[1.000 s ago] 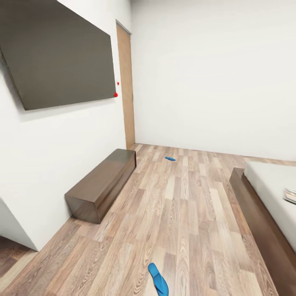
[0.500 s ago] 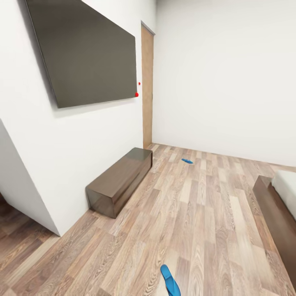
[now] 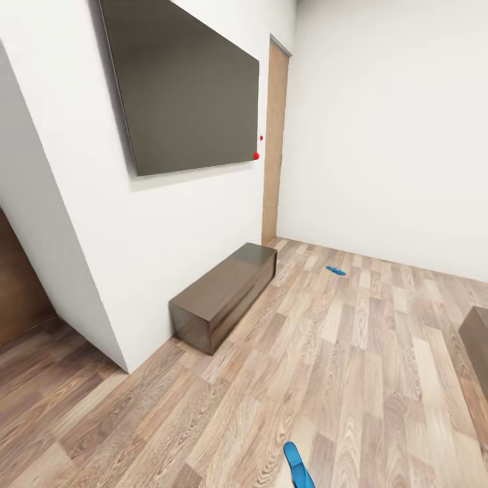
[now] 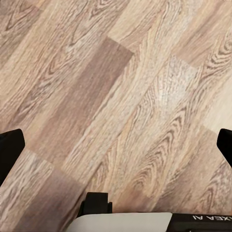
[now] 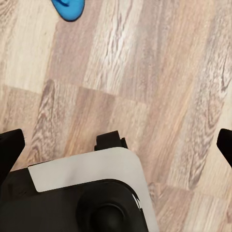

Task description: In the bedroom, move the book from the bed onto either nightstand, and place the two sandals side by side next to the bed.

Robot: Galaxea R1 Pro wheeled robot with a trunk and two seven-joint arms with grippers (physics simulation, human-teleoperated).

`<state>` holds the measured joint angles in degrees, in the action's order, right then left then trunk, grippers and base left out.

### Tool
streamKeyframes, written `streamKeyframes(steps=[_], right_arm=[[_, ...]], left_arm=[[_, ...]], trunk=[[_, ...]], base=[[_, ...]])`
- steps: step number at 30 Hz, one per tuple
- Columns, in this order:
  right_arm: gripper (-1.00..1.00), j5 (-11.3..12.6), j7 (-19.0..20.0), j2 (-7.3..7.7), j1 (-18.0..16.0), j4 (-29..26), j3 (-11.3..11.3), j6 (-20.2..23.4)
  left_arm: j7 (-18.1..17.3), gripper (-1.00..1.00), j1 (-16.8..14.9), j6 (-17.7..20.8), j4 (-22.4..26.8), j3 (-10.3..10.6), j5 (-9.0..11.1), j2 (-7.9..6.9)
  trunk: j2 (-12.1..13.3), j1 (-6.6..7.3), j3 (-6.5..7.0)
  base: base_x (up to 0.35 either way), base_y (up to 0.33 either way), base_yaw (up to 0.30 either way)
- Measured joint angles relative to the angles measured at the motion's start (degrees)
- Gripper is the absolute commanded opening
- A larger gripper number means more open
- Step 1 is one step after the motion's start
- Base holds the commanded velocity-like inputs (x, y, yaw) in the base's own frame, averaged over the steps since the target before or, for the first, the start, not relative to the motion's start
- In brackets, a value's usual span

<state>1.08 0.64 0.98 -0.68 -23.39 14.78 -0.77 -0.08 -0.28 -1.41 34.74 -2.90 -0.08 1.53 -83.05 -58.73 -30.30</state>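
Head view: wood-plank floor (image 3: 352, 366); one blue sandal (image 3: 297, 465) near, second sandal (image 3: 335, 271) far by the wall; dark bench (image 3: 224, 295) left; bed frame corner (image 3: 476, 339) right.
Left wrist: left gripper (image 4: 116, 150) fingers spread apart over floor.
Right wrist: right gripper (image 5: 116, 147) spread apart, sandal (image 5: 69, 8) beyond.

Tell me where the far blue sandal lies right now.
In the head view the far sandal lies flat on the wood floor near the back wall, right of the long dark bench and beyond its far end.
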Motion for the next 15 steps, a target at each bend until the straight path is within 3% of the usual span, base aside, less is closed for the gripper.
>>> streamKeyframes(steps=[7,15], right_arm=[[1.00,0.02,0.00,0.00,0.00,0.00,0.00,0.01],[1.00,0.03,0.00,0.00,-0.01,0.00,0.00,0.03]], left_arm=[[0.00,1.00,-0.03,-0.02,0.03,0.00,0.00,0.00],[0.00,1.00,0.02,-0.02,0.02,0.00,0.00,0.00]], trunk=[[0.00,0.00,0.00],[0.00,0.00,0.00]], base=[[0.000,0.000,0.051],[0.000,0.000,0.244]])
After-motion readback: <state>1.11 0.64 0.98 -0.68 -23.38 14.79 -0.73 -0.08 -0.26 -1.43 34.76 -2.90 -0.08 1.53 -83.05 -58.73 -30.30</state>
